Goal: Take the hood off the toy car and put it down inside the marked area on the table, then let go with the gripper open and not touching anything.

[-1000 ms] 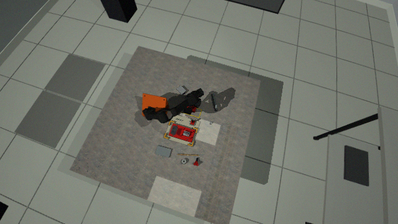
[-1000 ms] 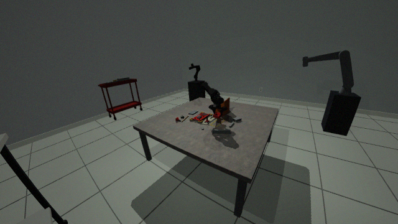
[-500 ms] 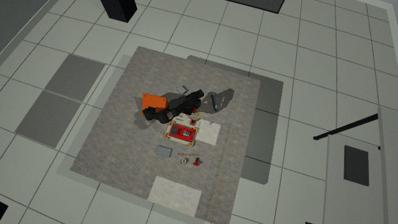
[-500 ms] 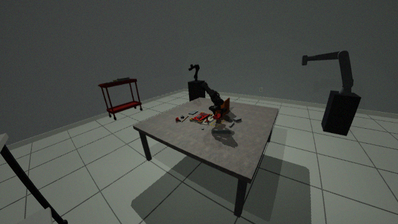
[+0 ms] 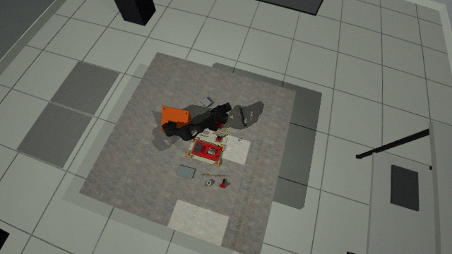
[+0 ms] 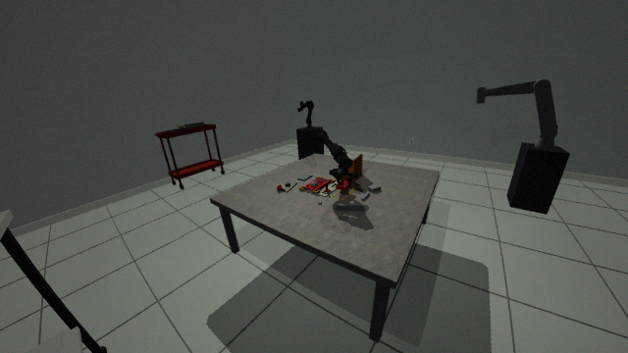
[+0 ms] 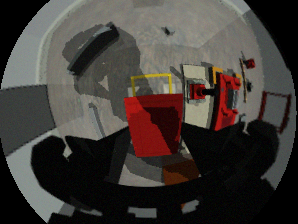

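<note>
The red hood (image 5: pixel 220 125) (image 6: pixel 344 185) (image 7: pixel 150 125) is between the fingers of my gripper (image 7: pixel 154 125), which is shut on it. The hood is off the car. The toy car (image 5: pixel 198 147) (image 7: pixel 227 107) has a red body and lies on a pale board with yellow corners, beside the gripper. The marked area is a yellow outline (image 5: pixel 227 129) (image 7: pixel 151 75) on the table. In the wrist view the hood covers the outline's near part. How high the hood is above the table is hard to tell.
An orange upright panel (image 5: pixel 176 115) (image 6: pixel 359 164) stands near the arm. A grey block (image 5: pixel 206 101) and a dark bar (image 5: pixel 243 116) lie beyond the gripper. A grey plate (image 5: pixel 186 171), a thin stick (image 5: pixel 213 175) and a small red part (image 5: pixel 222 184) lie on the car's other side.
</note>
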Available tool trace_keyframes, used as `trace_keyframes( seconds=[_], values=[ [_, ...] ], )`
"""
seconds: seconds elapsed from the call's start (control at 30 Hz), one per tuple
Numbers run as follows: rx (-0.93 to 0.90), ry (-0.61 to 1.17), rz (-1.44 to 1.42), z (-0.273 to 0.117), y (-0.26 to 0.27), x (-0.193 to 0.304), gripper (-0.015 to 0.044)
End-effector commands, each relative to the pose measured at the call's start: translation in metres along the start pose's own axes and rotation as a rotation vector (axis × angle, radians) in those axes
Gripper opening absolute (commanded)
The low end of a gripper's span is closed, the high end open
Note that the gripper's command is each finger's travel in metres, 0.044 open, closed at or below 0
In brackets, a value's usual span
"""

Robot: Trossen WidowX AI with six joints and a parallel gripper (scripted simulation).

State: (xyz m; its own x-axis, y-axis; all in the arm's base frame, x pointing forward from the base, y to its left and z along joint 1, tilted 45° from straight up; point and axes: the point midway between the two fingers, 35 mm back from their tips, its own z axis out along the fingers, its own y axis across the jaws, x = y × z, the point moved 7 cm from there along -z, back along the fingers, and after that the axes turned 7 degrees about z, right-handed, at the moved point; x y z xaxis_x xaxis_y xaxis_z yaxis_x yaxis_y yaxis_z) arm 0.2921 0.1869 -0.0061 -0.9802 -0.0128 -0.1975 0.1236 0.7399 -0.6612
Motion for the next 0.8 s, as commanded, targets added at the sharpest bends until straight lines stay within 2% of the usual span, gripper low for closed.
trace_keyframes(
  seconds=[0.0, 0.77],
  values=[
    [0.008, 0.003, -0.010, 0.006, -0.001, 0.002, 0.0000],
    [0.011, 0.002, -0.010, 0.024, -0.003, 0.004, 0.0000]
  ],
)
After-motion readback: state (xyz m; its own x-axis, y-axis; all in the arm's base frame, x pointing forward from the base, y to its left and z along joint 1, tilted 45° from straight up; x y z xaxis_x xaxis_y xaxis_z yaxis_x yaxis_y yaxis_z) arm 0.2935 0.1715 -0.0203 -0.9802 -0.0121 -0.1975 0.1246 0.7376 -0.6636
